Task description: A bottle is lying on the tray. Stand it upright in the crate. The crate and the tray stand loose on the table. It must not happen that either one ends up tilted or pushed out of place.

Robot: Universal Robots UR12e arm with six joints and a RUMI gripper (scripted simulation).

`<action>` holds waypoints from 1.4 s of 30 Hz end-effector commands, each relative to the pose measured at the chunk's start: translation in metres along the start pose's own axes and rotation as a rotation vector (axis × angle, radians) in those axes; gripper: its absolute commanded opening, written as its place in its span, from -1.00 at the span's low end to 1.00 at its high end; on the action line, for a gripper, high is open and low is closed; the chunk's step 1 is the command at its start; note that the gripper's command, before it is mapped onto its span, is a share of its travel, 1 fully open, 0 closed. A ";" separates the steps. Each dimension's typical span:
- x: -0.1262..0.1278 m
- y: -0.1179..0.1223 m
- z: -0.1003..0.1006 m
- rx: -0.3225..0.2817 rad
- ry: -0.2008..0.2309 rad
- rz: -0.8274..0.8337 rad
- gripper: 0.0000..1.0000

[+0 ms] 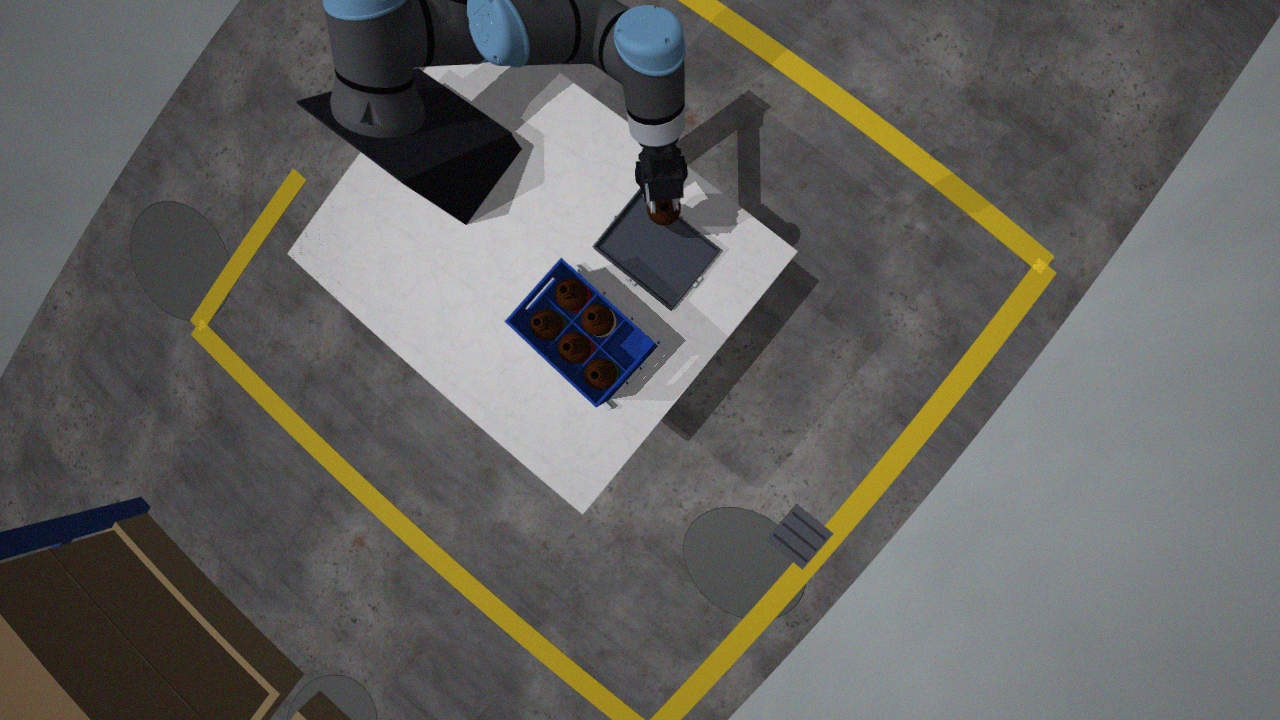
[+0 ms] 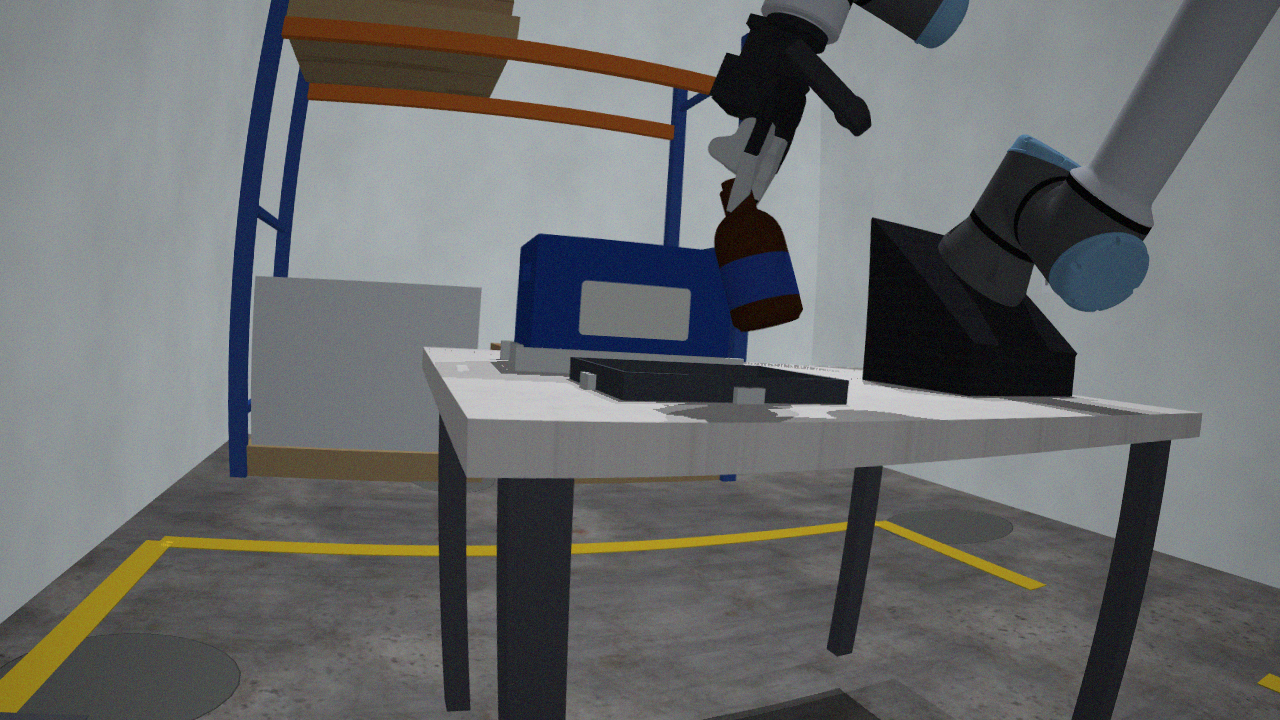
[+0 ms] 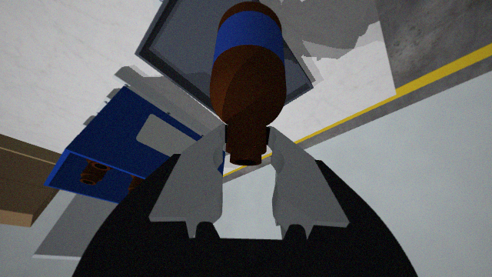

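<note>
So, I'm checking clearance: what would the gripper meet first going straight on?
Probably the tray, with the base of the held bottle touching first; depth is hard to judge from these views.

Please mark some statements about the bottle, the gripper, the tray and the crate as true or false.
1. The gripper holds the bottle by its neck. True.
2. The held bottle touches the tray. False: it hangs above it.
3. The crate has one compartment without a bottle. True.
4. The held bottle's label is green. False: it is blue.
</note>
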State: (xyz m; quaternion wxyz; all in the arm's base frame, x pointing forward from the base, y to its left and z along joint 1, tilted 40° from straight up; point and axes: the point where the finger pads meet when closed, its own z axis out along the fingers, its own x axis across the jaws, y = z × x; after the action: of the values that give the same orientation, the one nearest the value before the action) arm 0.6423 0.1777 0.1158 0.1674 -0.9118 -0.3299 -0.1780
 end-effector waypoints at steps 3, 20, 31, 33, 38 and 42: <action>-0.001 0.001 -0.001 -0.003 0.001 0.003 -1.00; -0.004 0.003 0.000 -0.002 0.000 0.004 -1.00; -0.010 0.008 0.003 0.000 -0.001 0.004 -1.00; -0.011 0.009 0.004 0.000 -0.001 0.004 -1.00; -0.015 0.012 0.005 0.000 -0.001 0.004 -1.00; -0.017 0.015 0.005 -0.001 0.000 0.004 -1.00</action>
State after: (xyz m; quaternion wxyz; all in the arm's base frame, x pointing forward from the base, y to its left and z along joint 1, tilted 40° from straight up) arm 0.6411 0.1642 0.1038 0.1679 -0.9128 -0.3277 -0.1766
